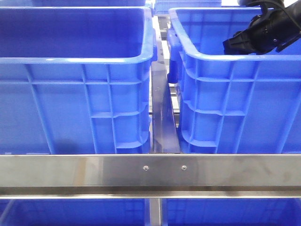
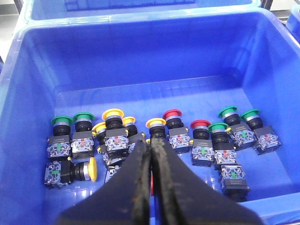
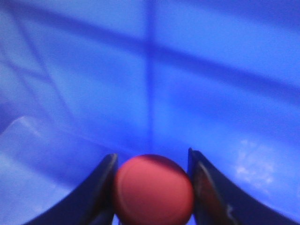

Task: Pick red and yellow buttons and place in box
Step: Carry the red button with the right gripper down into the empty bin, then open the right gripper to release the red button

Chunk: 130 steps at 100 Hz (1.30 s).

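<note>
My right gripper [image 3: 152,157] is shut on a red button [image 3: 152,190], whose round cap fills the gap between the fingers. Behind it is only the blue inner wall of a crate [image 3: 150,70]. In the front view my right arm [image 1: 261,33] reaches over the rim of the right blue crate [image 1: 235,59]. My left gripper [image 2: 151,146] is shut, its fingers pressed together, above a blue crate [image 2: 140,21] holding several push buttons. Among them are red-capped ones [image 2: 172,114], yellow-capped ones [image 2: 112,114] and green-capped ones [image 2: 61,121]. The left gripper is out of the front view.
A second blue crate [image 1: 75,59] stands at the left, with a narrow metal gap [image 1: 162,117] between the two crates. A steel rail [image 1: 150,172] crosses in front. More blue crates show below the rail.
</note>
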Tool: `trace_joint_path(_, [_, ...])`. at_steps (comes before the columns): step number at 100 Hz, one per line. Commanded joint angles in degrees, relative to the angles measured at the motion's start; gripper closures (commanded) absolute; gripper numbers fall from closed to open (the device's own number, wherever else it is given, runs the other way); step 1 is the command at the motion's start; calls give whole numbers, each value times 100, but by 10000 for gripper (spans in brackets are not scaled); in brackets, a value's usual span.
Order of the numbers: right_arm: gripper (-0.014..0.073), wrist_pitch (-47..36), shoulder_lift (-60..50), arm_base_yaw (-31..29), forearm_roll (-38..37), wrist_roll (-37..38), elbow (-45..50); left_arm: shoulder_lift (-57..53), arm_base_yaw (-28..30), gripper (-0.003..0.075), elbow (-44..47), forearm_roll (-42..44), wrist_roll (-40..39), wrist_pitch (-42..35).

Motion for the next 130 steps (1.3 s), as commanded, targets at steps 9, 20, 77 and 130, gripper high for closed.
trace_joint_path(9, [464,-74,-129,27,572,-82,-123,-22,14,739,-156,-51,-58,-453])
trace_joint_path(20, [461,-21,-129,27,572,-82,-123,-22,14,739,-156,-51,-58,-453])
trace_joint_path(77, [95,-327,-129,27,568,-71,-123,-22,14,739,-156,-51,-58,-453])
trace_joint_path(130, [62,-506,-1015,27,568,-66,-12,-22,14,739,-156,-51,-58,-453])
